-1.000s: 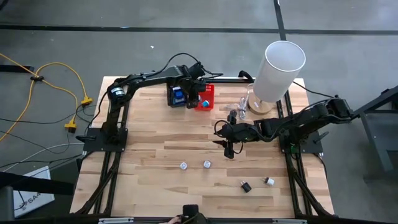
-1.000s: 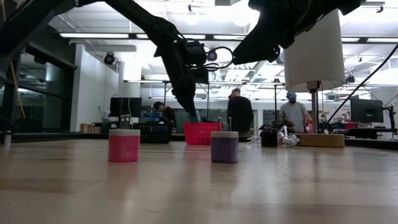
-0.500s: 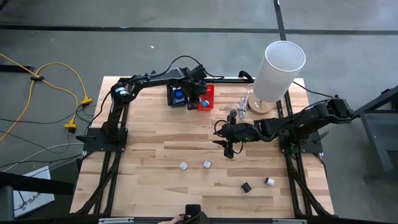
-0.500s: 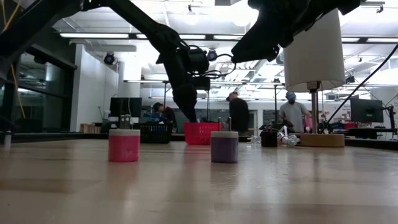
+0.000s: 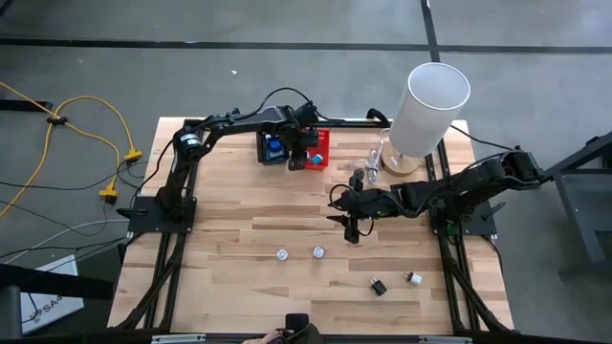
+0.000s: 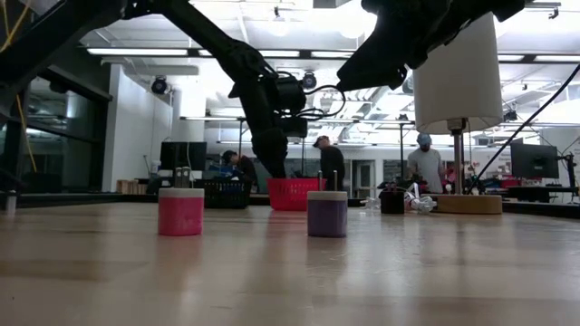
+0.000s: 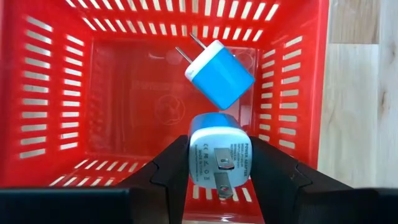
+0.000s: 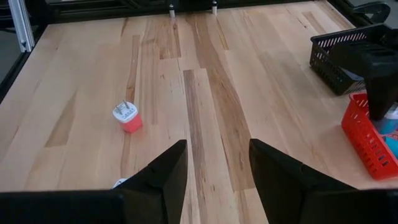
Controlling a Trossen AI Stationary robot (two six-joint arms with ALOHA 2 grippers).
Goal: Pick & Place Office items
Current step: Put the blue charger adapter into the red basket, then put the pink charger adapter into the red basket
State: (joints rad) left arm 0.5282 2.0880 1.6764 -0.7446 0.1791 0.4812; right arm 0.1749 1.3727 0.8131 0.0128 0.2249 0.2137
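Blue-white plug charger (image 7: pixel 219 158) | prongs showing | pinched by left hand (image 7: pixel 219 171) | over red basket (image 7: pixel 56 93)

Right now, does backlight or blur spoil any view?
Low view: ceiling lights behind leave both arms as silhouettes, and the pink plug and purple plug look soft. Left wrist view: evenly lit, the blue charger between the left gripper fingers is sharp over the red basket. Right wrist view: clear, the right gripper is open.
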